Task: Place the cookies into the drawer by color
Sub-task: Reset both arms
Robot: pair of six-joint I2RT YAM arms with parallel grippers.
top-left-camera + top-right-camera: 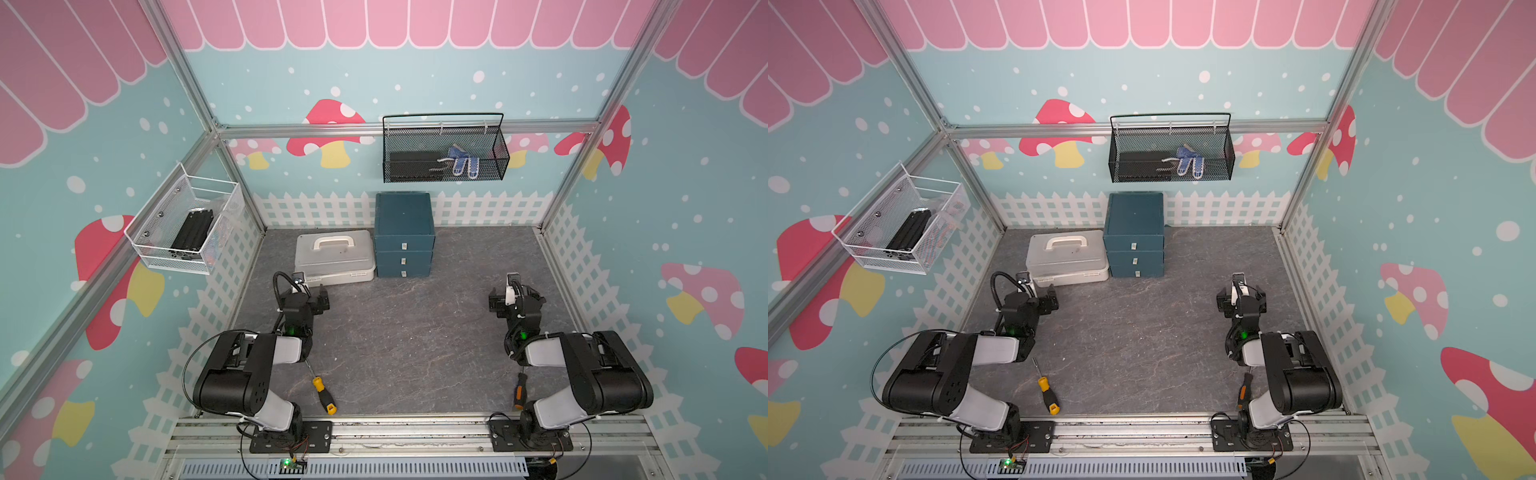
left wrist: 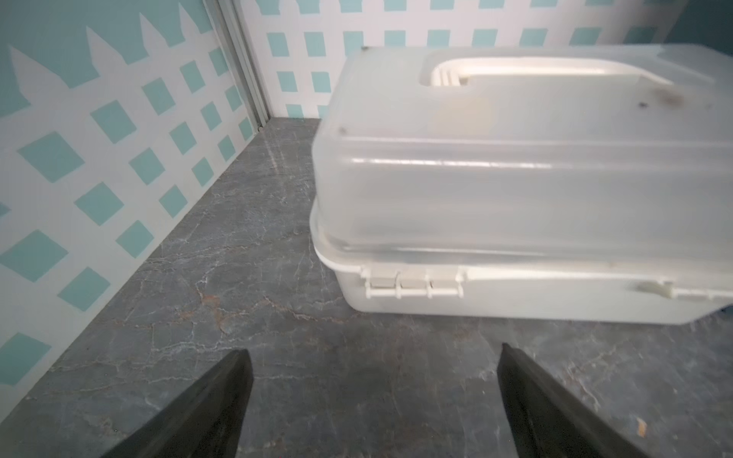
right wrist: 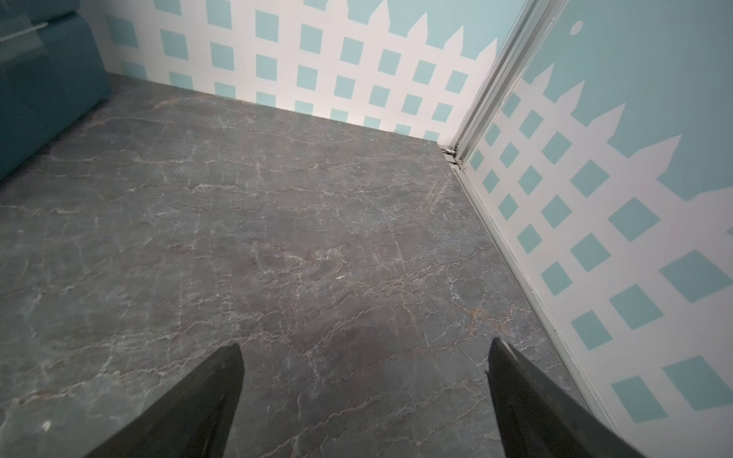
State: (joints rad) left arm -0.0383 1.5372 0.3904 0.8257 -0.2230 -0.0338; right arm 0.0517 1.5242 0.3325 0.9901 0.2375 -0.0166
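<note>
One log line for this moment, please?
left gripper open, empty | right gripper open, empty | drawer shut | no cookies visible

Drawer [image 3: 51, 79] and blurry pale case [image 2: 515, 178] each partly out of frame.

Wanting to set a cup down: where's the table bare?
Bare: the grey marbled tabletop between left hand and right hand, before the dark teal drawer cabinet; also the corner right of it. Crowded: pale grey lidded case beside the cabinet; yellow-handled screwdriver and orange-handled screwdriver by the arms.
</note>
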